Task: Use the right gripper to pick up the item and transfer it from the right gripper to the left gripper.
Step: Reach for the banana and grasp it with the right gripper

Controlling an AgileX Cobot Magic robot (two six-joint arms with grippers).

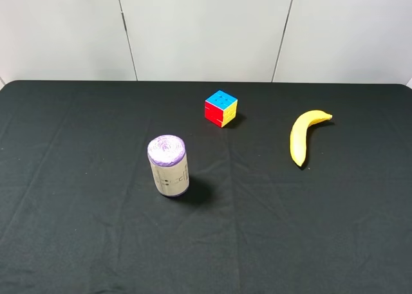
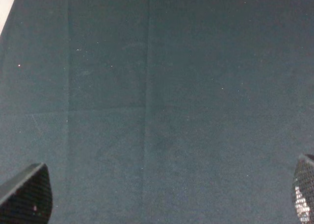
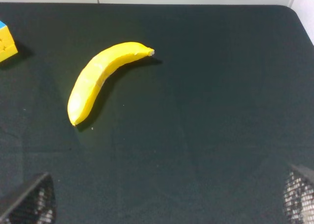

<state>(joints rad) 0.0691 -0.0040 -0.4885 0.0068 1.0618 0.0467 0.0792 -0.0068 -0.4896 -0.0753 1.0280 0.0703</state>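
Note:
The yellow banana [image 1: 302, 135] lies flat on the black cloth at the right, its stem end toward the back. It also shows in the right wrist view [image 3: 100, 77], some way ahead of my right gripper [image 3: 165, 198], whose two fingertips [image 3: 29, 200] stand wide apart with nothing between them. My left gripper [image 2: 166, 193] is open too, its fingertips [image 2: 27, 193] over bare cloth. Neither arm shows in the exterior high view.
A purple-topped can [image 1: 168, 166] stands upright left of the middle. A multicoloured puzzle cube [image 1: 221, 108] sits behind the middle; its corner shows in the right wrist view [image 3: 7, 43]. The black cloth [image 1: 77, 242] covers the table up to a white back wall.

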